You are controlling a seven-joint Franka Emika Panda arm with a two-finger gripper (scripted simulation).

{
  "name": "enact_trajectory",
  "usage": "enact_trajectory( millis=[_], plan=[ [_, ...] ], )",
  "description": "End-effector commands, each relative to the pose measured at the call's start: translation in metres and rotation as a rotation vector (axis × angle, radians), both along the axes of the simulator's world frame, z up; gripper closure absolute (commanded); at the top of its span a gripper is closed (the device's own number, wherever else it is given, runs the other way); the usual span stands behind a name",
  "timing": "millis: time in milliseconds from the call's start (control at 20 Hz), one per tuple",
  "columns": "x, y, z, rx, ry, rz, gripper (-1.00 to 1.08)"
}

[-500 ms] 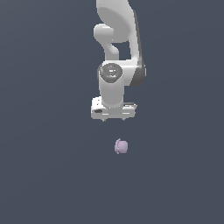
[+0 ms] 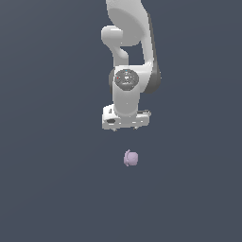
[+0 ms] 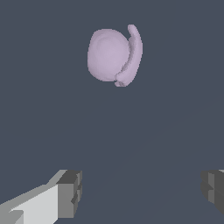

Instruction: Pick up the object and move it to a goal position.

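The approach step was in hand: the tool point(image 3: 139, 192) hung with fingers spread wide and empty above the table point(image 2: 47, 189) — the object point(image 2: 131, 158) lay apart from it — so the next move likely called for centring and descending.

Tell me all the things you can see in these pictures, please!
Blob: one, pale lilac-purple, rounded with a curved flap on one side, lying on the floor, apart from the arm and not between the jaws.
Floor: one, plain dark grey-blue, under everything.
Robot arm: one, white and grey, reaching down above the blob.
Gripper: one, white with dark grey fingertips, jaws spread wide, holding nothing.
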State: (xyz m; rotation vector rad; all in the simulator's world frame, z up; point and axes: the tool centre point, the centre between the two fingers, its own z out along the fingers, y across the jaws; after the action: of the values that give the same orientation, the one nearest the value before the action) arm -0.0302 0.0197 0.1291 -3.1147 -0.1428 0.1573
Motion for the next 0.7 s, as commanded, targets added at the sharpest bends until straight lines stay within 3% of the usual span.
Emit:
enact_trajectory(
  millis=[0, 650],
  plan=[
    [-0.001, 0.002, 0.000, -0.003, 0.003, 0.012, -0.92],
    [0.019, 0.006, -0.005, -0.009, -0.013, -0.060, -0.92]
  ],
)
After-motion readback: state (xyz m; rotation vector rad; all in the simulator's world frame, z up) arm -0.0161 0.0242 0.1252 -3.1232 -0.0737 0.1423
